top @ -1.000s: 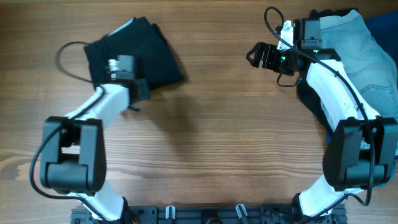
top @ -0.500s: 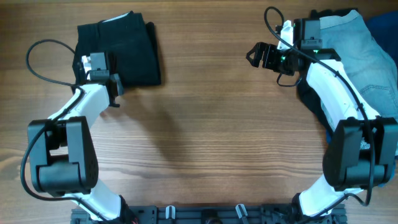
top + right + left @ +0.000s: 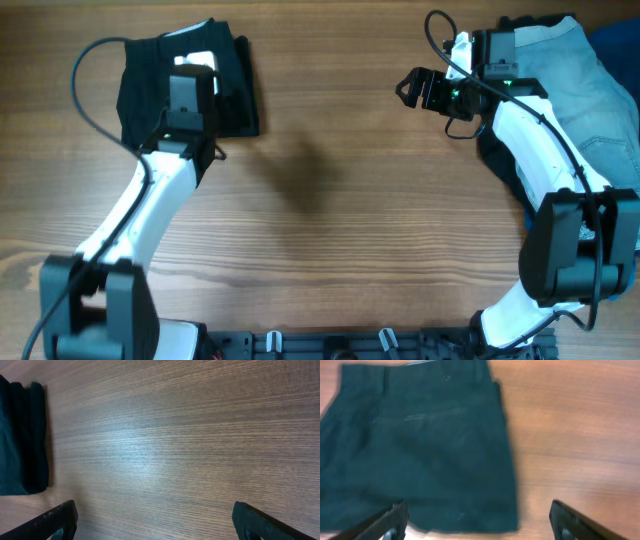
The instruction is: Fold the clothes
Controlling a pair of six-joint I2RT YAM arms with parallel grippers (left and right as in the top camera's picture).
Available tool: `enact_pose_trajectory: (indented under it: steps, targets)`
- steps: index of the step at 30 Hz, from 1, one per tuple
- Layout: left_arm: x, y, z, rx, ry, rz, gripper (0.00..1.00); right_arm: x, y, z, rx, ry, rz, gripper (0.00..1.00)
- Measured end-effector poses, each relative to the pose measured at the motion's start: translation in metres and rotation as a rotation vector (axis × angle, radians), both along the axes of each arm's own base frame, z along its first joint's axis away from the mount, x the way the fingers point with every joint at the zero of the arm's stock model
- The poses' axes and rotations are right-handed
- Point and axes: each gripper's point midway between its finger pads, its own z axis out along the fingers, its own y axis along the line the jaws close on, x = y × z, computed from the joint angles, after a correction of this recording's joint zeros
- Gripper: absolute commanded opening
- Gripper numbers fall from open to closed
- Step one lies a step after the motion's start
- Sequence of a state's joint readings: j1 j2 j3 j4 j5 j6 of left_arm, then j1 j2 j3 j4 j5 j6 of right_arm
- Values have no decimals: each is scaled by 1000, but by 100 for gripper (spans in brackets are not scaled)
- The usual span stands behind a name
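- The left gripper (image 3: 477, 522) hovers with its jaws spread wide, holding nothing.
- The black shorts (image 3: 420, 445) lie folded flat on the table (image 3: 570, 435) straight ahead of its fingers, hem nearest them, waistband farthest.
- The right gripper (image 3: 155, 522) is likewise wide open and empty over bare wood.
- The dark fabric (image 3: 20, 440) far ahead on its left is probably the same shorts.
- Light-blue denim shorts (image 3: 590, 90) lie behind its arm.

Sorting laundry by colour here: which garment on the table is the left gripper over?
The black shorts, at the far left, under the open left gripper. The light-blue denim shorts and the bright blue garment lie at the far right.
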State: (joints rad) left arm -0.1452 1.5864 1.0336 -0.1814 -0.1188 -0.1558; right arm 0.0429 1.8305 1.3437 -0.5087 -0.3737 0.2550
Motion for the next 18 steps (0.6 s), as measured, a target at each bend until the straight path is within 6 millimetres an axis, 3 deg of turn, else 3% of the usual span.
enact_pose_trajectory:
  steps: [4,9,13,18]
  targets:
    - [28,-12,-38,-69,-9,2,89,-2,0,-1,-1,10,1,100]
    - [32,-28,-98,-81,74,-14,90,-3,0,-2,-5,12,7,100]
    - [31,-25,-121,-60,110,-1,97,-3,0,-2,-6,11,9,100]
    - [42,-11,-127,-15,78,54,99,-3,0,-2,-6,11,9,100]
